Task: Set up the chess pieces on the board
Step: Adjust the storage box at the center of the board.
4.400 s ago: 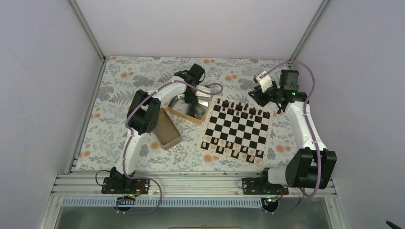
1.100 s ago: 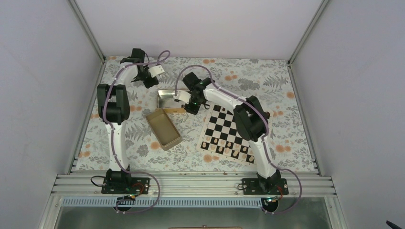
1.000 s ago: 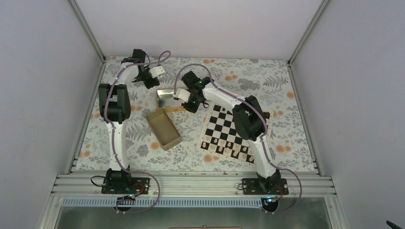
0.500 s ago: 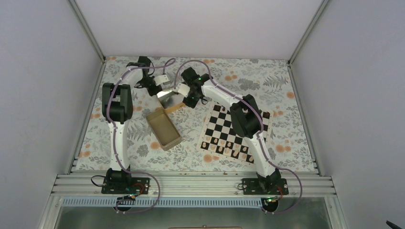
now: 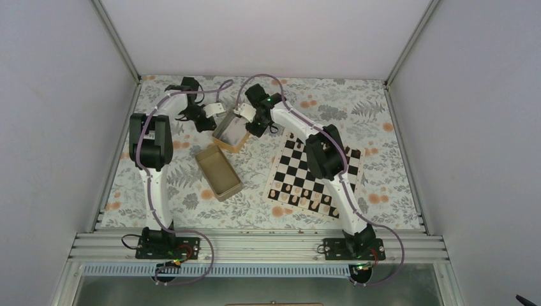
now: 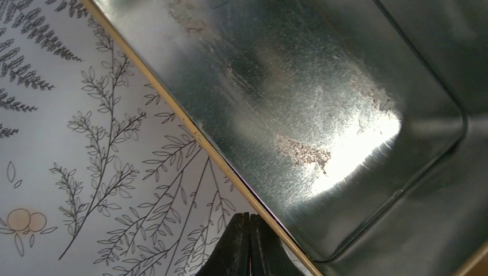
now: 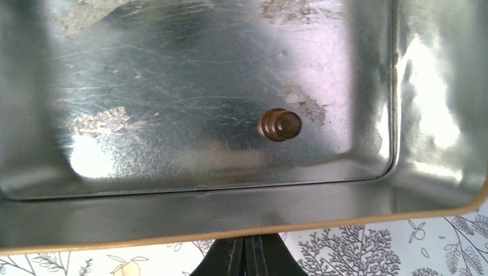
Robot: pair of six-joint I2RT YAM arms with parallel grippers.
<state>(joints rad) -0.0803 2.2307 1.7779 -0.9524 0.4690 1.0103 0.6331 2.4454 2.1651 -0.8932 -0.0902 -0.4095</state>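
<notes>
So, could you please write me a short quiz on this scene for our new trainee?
1. True or false: the far tin is empty.
2. The left gripper and right gripper are: A both open; B both shut; C one open, one shut.
3. How many tins are on the table?
Key: 1 false, a dark piece lies in it; 2 B; 3 two, the near tin lying left of the board.

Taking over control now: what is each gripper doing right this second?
Left gripper: closed, nothing seen held, beside the tin.
Right gripper: closed, nothing seen held, beside the tin.
</notes>
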